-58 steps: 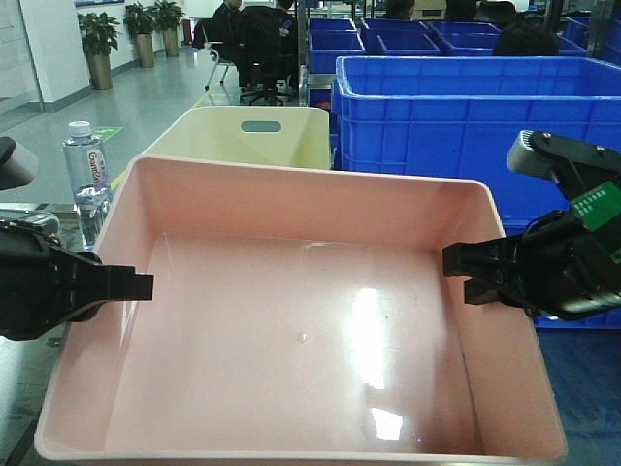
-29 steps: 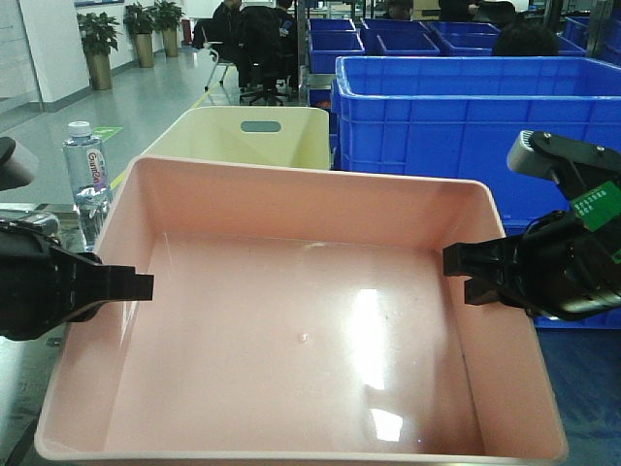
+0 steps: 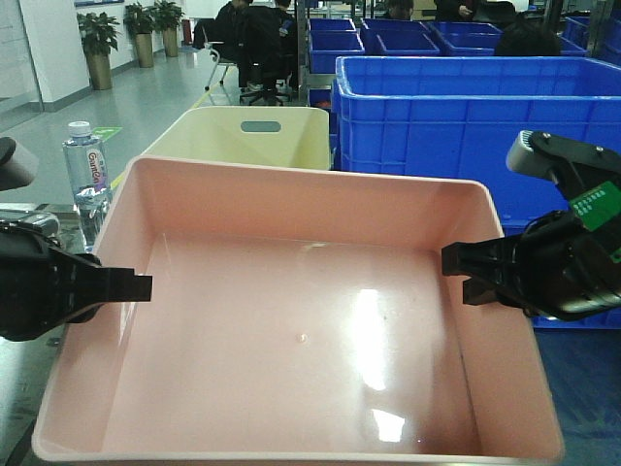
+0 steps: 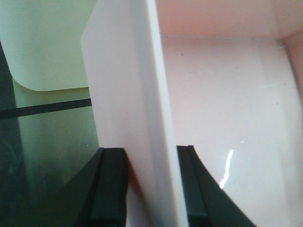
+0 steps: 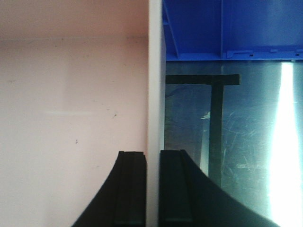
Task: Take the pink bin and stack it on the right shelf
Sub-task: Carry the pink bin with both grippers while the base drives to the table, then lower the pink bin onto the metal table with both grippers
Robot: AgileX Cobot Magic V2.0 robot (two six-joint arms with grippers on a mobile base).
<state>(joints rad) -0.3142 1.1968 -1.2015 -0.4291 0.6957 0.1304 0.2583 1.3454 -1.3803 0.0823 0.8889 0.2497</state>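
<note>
We are clamping the left gripper (image 4: 150, 185) and right gripper (image 5: 152, 185) tight on opposite walls of the pink bin (image 3: 301, 330), judging the grab done and stacking on the right shelf (image 5: 246, 156) pending.

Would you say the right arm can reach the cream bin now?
Probably not: the right pincer grips the wall of the pink bin, and that bin lies between it and the cream bin.

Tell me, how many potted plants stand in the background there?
3, in a row at the front view's upper left: the nearest plant, the middle plant and the farthest plant. More may stand out of view.
</note>
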